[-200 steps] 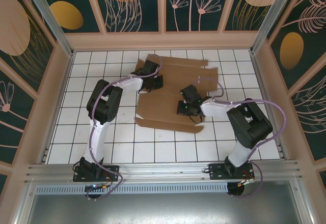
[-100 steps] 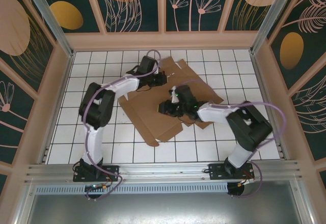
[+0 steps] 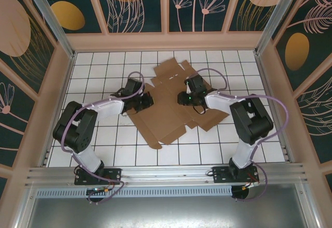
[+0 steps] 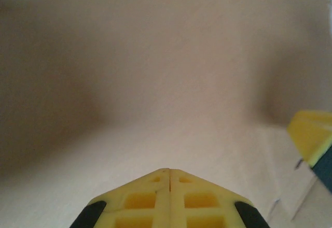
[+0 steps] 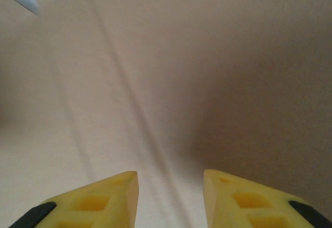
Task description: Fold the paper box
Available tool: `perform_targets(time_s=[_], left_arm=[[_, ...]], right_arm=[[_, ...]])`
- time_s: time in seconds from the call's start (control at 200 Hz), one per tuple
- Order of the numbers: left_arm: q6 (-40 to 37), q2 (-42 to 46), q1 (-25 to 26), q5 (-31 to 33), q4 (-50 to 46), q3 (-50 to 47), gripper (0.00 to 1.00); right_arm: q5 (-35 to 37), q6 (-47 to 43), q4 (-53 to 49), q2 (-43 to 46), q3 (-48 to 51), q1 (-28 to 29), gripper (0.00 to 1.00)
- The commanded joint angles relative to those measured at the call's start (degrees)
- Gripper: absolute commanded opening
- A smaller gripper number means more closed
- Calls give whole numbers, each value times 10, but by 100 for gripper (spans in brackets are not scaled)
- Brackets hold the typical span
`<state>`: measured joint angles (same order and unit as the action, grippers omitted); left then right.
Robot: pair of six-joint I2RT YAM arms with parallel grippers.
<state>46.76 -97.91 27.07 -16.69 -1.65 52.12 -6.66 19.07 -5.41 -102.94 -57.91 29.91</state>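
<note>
While the paper box (image 3: 167, 115) is lying flat on the white tiles (image 3: 104, 134), your left gripper (image 4: 169, 172) is sitting at its edge, fingertips pressed together. Your right gripper (image 5: 170, 180) is hovering near its middle, jaws spread, with cardboard just ahead of both.

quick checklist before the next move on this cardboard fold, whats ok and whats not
1. The paper box lies wholly on the table: ok.
2. The left gripper is shut, fingers together: ok.
3. Whether the left gripper pinches the paper box: it does not.
4. The right gripper is open over the paper box, nothing between its fingers: ok.
5. The two grippers are apart: ok.
6. A flap folded up: not ok, the paper box lies flat.
</note>
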Motion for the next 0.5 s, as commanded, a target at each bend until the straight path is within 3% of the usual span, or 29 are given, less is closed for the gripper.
perform_targets(time_s=[0.0,0.2,0.31,0.495], left_arm=[[22,0,2,-6,-9,14,0],[4,-58,-11,32,-46,33,0],[7,-116,-35,10,-46,67,0],[-14,-152,-54,41,-73,118,0]], right_arm=[[54,-45,-58,-17,-19,11,39],[31,-28,-39,-12,17,11,42],[-1,-9,-22,5,50,30,43],[-71,41,15,31,77,71,46]])
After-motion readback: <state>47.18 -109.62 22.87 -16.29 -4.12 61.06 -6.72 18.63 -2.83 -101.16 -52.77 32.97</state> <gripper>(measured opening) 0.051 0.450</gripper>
